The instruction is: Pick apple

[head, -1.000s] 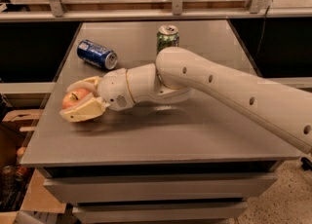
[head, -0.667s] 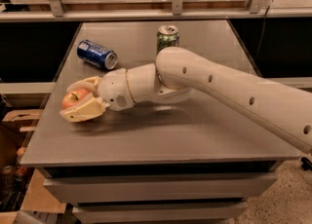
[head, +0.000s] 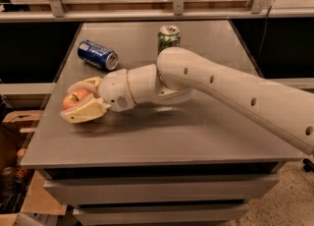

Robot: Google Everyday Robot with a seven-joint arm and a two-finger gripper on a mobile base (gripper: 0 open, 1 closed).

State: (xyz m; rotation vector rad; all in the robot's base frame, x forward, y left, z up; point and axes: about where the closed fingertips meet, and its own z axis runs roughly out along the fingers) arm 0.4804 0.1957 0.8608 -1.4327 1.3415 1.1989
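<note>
The apple point(head: 75, 99) is red-orange with a yellowish patch and sits at the left side of the grey table point(head: 162, 136). My gripper point(head: 78, 101) reaches in from the right on the white arm, and its two cream fingers point(head: 83, 112) close around the apple, one behind it and one in front. The apple still rests on the table top, with a faint shadow under it.
A blue soda can point(head: 97, 54) lies on its side at the table's back left. A green can point(head: 169, 37) stands upright at the back middle, behind my arm. A shelf rail runs behind the table. Cardboard boxes point(head: 14, 122) sit on the floor left.
</note>
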